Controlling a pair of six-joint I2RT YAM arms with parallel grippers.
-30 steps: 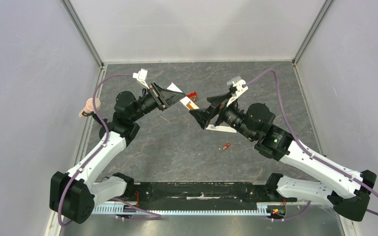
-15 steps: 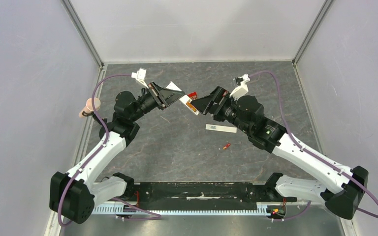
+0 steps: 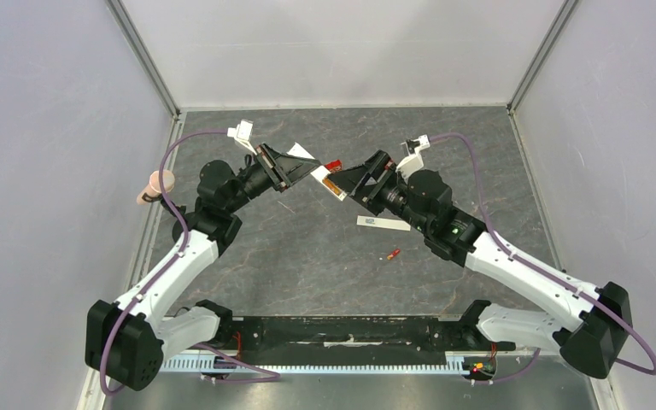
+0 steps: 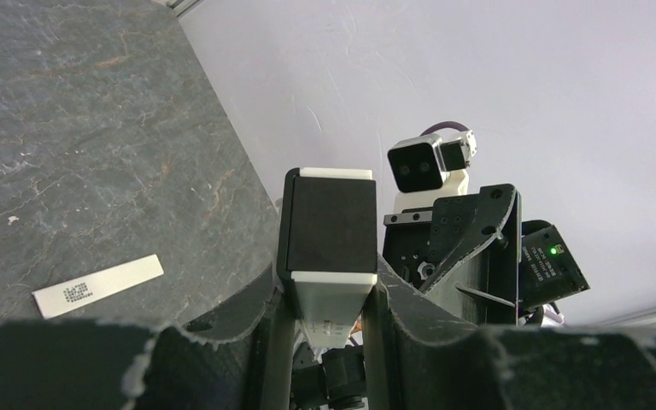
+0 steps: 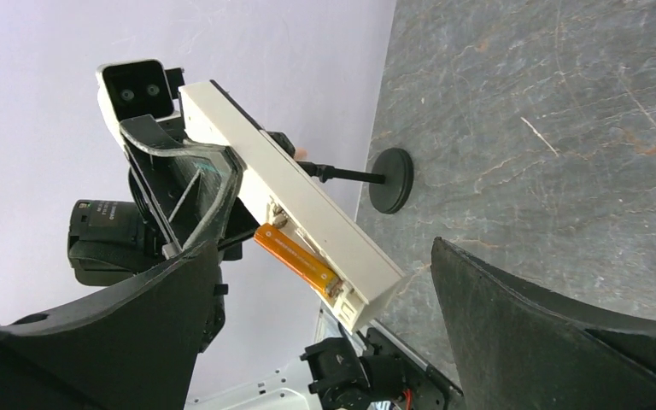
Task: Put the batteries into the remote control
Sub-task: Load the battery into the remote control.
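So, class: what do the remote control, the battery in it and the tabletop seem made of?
Remote control: probably matte white plastic; even colour, crisp moulded edges. Battery: likely metal under a glossy orange wrap. Tabletop: dark grey, veined like slate, possibly only a print.

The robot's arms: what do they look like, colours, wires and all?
The left arm and right arm have white shells between chunky black joints. A purple cable loops along each. The left pincer and right pincer are black wedge-shaped fingers, with a white camera at each wrist. A green light glows on the right arm.
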